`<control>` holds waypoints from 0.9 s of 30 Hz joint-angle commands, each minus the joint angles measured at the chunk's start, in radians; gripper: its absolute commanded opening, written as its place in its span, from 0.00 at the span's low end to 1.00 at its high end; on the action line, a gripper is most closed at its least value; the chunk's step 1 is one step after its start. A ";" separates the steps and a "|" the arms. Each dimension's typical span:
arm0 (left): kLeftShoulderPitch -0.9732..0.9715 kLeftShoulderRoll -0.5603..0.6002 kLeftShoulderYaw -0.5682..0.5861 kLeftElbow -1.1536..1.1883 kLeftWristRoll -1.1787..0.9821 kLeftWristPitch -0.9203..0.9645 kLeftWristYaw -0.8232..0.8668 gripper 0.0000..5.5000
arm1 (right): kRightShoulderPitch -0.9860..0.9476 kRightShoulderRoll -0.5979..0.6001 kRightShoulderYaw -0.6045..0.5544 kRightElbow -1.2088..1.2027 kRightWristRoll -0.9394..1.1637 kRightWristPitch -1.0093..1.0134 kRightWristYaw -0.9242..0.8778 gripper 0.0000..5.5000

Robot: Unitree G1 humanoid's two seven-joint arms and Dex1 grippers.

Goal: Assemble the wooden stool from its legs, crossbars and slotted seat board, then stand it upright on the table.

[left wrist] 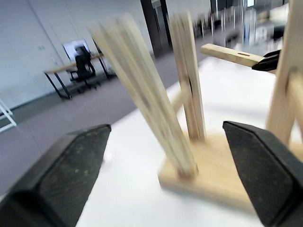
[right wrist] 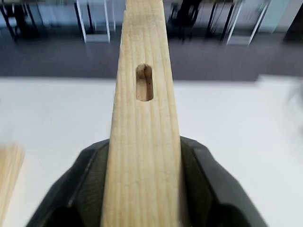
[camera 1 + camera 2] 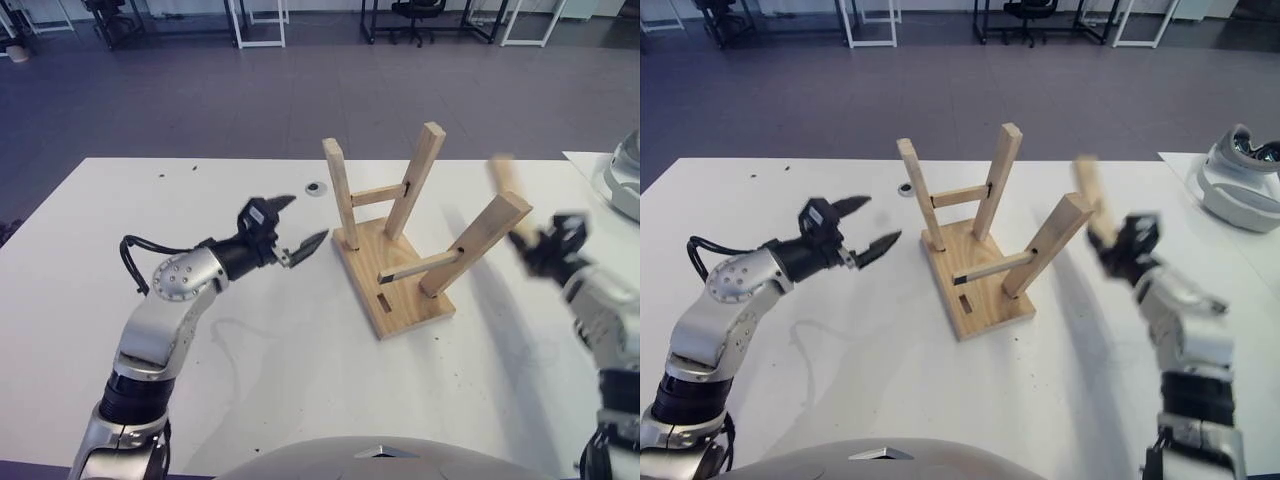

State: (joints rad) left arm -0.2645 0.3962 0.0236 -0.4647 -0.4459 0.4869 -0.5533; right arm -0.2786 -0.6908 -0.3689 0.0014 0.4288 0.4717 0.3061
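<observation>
Assembly looks about three-quarters done: the pale slotted wooden seat board [image 3: 405, 305] lies underside-up on the white table [image 3: 300, 380], just ahead of the left pincer [image 3: 305, 220], which is wide open and empty. Three square wooden legs [image 3: 420, 175] and two thin crossbars [image 3: 378, 195] are fitted. Near the board's right side, the right pincer [image 3: 535, 243] clamps the fourth mortised leg [image 2: 144, 132] aloft. Seating it and standing everything upright likely remain. No writing is legible.

Seat board [image 3: 408, 300] flat, 3 legs [image 3: 340, 190] up w/ 2 crossbars [image 3: 377, 195] fitted; 4th leg [image 3: 506, 183] separate, tilted aloft
</observation>
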 commanded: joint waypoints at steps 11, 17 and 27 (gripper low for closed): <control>-0.598 -0.320 0.196 0.271 -0.535 0.036 0.199 0.65 | -0.373 0.040 0.354 -0.380 -0.036 -0.297 0.397 0.38; -0.565 -0.310 0.186 0.253 -0.540 0.032 0.193 0.42 | -0.377 0.056 0.345 -0.382 -0.025 -0.275 0.396 0.38; -0.562 -0.305 0.183 0.243 -0.565 0.034 0.210 0.22 | -0.381 0.061 0.353 -0.365 -0.105 -0.303 0.381 0.38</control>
State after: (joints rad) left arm -0.8339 0.0768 0.2023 -0.2210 -1.0166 0.5179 -0.3533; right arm -0.6356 -0.6344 -0.0069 -0.3646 0.3363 0.1826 0.6893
